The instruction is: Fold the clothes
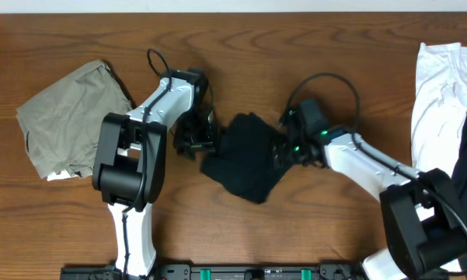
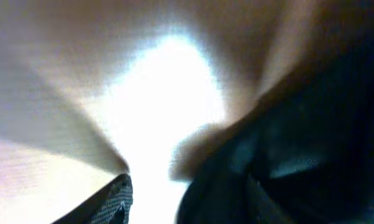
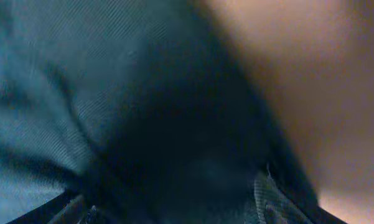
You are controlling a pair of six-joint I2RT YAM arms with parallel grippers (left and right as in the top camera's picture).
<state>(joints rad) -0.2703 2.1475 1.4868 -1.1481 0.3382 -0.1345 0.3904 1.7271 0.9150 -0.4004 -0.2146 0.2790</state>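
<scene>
Black garment [image 1: 245,155]: it lies fairly flat at the centre of the bench [image 1: 295,47], with straight edges and a corner to see.
How it will handle: I judge it light, soft and limp. It will sag and drag along the wood rather than keep any shape, and a pinch may take two layers at once.
Where you take hold: an outer edge or corner is best, not the thick middle. The point at 5 o'clock of the cloth and the edge at 12 o'clock look the most free. You will need to smooth it out before any fold.
Left hand [image 1: 194,141]: it is at 9 o'clock of the cloth, touching or just beside the edge. Its wrist view is blurred. Both fingers show, with dark cloth [image 2: 299,155] beside the right one, so you can tell the hand is part open.
Right hand [image 1: 284,149]: it is at 3 o'clock of the cloth, right against the cloth. Fabric [image 3: 112,93] fills its wrist view, but whether it grips is not visible.
Olive-grey garment [image 1: 70,117]: at 9 o'clock of the bench, loosely folded, well apart.
White garment [image 1: 443,85]: at 2 o'clock of the bench, at the edge, untouched.
</scene>
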